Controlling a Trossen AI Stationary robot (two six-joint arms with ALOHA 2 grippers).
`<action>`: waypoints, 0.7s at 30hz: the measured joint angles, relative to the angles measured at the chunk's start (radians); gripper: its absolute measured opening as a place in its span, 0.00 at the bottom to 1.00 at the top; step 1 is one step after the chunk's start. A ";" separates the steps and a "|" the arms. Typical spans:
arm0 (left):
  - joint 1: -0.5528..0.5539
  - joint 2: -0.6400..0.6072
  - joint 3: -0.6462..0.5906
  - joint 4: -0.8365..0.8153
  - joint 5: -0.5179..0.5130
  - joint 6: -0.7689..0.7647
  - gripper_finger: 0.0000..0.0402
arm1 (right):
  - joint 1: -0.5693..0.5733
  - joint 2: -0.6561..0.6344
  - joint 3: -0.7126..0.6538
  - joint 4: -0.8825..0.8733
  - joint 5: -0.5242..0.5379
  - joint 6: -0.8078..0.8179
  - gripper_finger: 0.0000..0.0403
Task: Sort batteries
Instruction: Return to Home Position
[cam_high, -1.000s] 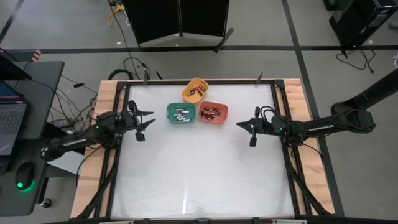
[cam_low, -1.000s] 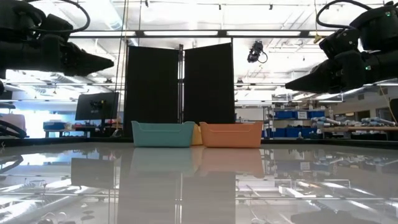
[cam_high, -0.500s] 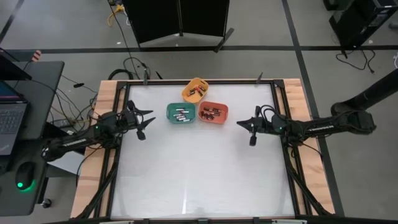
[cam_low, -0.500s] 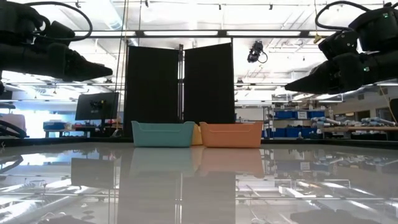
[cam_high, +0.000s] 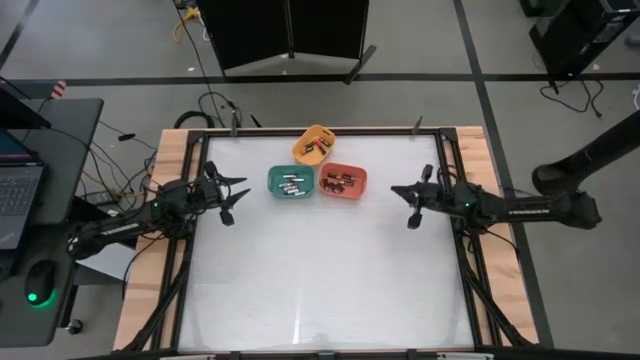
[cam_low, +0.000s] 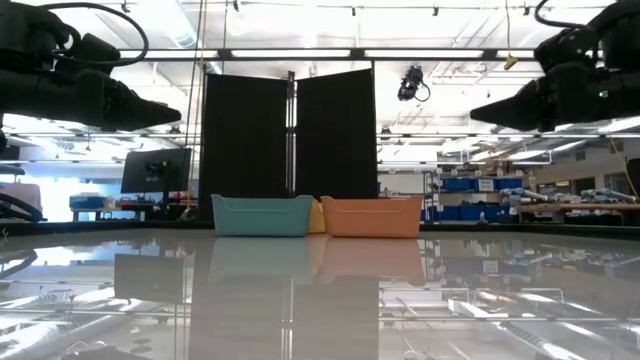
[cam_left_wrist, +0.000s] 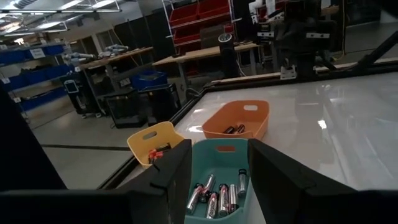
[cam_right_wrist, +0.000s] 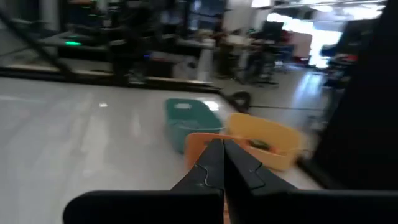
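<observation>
Three small bins stand together near the table's far edge: a teal bin (cam_high: 291, 182), an orange bin (cam_high: 343, 182) and a yellow bin (cam_high: 315, 144) behind them. Batteries lie in each: silvery and dark cells in the teal bin (cam_left_wrist: 214, 196), dark ones in the orange bin (cam_left_wrist: 235, 129) and in the yellow bin (cam_left_wrist: 155, 154). My left gripper (cam_high: 238, 192) hovers open just left of the teal bin, pointing at it (cam_left_wrist: 219, 149). My right gripper (cam_high: 393, 190) hovers shut right of the orange bin (cam_right_wrist: 222, 146). Both hang well above the table (cam_low: 180, 110) (cam_low: 470, 110).
The white tabletop (cam_high: 320, 280) stretches bare from the bins to the near edge. A black frame (cam_high: 455, 230) runs along its sides. Black screens (cam_low: 290, 140) stand behind the far edge. A desk with a laptop (cam_high: 20, 195) sits beyond the left side.
My right gripper has drawn back toward the table's right edge, away from the orange bin, and risen a little, staying shut. The bins and batteries have kept still.
</observation>
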 joint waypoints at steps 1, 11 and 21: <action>0.000 0.000 0.000 0.000 0.000 -0.003 0.41 | 0.005 -0.043 0.000 -0.036 0.025 -0.003 0.01; 0.000 0.000 0.000 0.000 -0.004 -0.010 0.41 | 0.033 -0.430 0.003 -0.326 0.003 -0.006 0.01; 0.001 0.016 0.000 -0.002 -0.001 -0.022 0.41 | -0.208 -0.425 0.001 -0.362 -0.287 0.022 0.01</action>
